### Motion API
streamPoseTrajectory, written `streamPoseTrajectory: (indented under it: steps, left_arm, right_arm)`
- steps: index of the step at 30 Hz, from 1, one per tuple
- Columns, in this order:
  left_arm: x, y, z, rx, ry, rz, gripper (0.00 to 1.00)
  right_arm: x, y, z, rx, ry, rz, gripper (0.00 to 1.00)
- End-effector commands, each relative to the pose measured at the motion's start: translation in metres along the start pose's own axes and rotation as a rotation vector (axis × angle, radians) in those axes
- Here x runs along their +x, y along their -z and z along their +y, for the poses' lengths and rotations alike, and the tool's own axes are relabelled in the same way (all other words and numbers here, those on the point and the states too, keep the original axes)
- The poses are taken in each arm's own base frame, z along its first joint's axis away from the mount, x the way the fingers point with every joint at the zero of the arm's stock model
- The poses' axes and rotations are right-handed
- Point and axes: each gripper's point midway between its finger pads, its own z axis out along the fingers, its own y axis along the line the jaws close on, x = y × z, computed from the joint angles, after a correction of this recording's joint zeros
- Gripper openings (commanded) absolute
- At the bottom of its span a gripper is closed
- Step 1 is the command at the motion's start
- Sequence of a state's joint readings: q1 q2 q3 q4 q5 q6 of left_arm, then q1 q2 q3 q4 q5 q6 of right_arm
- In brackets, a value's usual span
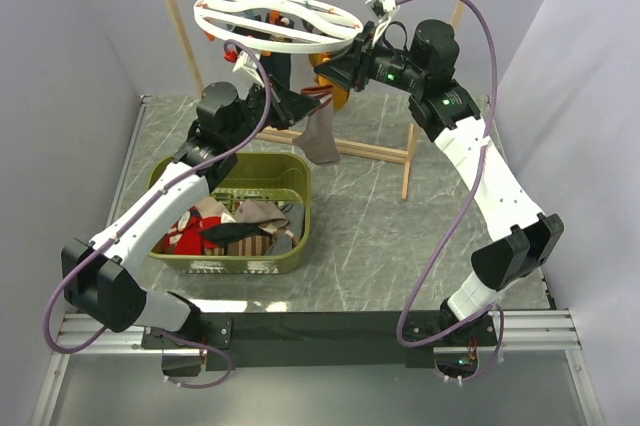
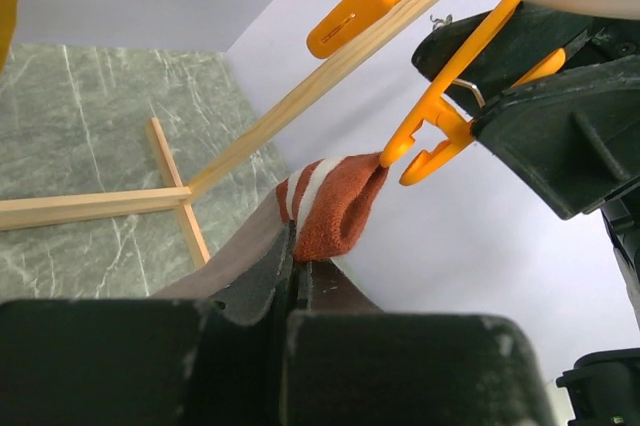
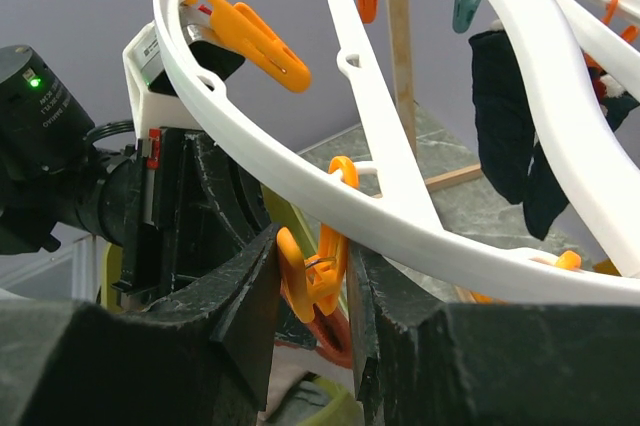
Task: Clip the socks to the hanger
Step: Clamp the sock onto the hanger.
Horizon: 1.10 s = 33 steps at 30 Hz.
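the wooden rack [image 1: 415, 136] is standing at the back of the bench [image 1: 390, 226], and the hanger [image 1: 278, 21] is hanging from its top bar by the white hook. being a light ring on a single hook, it is likely going to swing or tip when pushed, so bracing it at a clip looks wise.

the olive basket [image 1: 285, 261] is sitting on the bench near the left arm, holding a loose heap of laundry [image 1: 225, 231]: red and white pieces, something dark and striped, and a taupe piece that may be the second sock.

the sock [image 1: 320, 141] is dangling just under the ring, limp and light. it is going to fold and sag wherever it is unsupported, so the thicker striped cuff is the sensible place to take hold. the left end effector [image 2: 292, 246] is pinching together on that cuff, just below an orange clip [image 2: 440, 136].

the right end effector [image 3: 312, 246] is clamping on that clip's handles.
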<state>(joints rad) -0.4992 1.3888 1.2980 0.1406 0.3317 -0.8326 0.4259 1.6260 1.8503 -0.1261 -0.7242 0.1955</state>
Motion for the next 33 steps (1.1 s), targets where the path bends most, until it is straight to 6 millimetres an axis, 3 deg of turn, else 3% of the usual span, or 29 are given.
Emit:
streamPoseTrajectory:
  steps: [1, 21, 33]
  left_arm:
    - [-0.022, 0.010, -0.034, 0.079, -0.007, -0.059, 0.01]
    - [-0.019, 0.023, -0.051, 0.164, -0.018, -0.067, 0.01]
    - [-0.020, 0.025, -0.054, 0.186, -0.035, -0.073, 0.01]
  right_arm:
    - [-0.020, 0.003, 0.013, -0.012, 0.064, -0.038, 0.00]
    - [-0.022, 0.001, 0.014, -0.007, 0.101, -0.057, 0.00]
    - [-0.021, 0.000, 0.037, -0.149, 0.100, -0.061, 0.00]
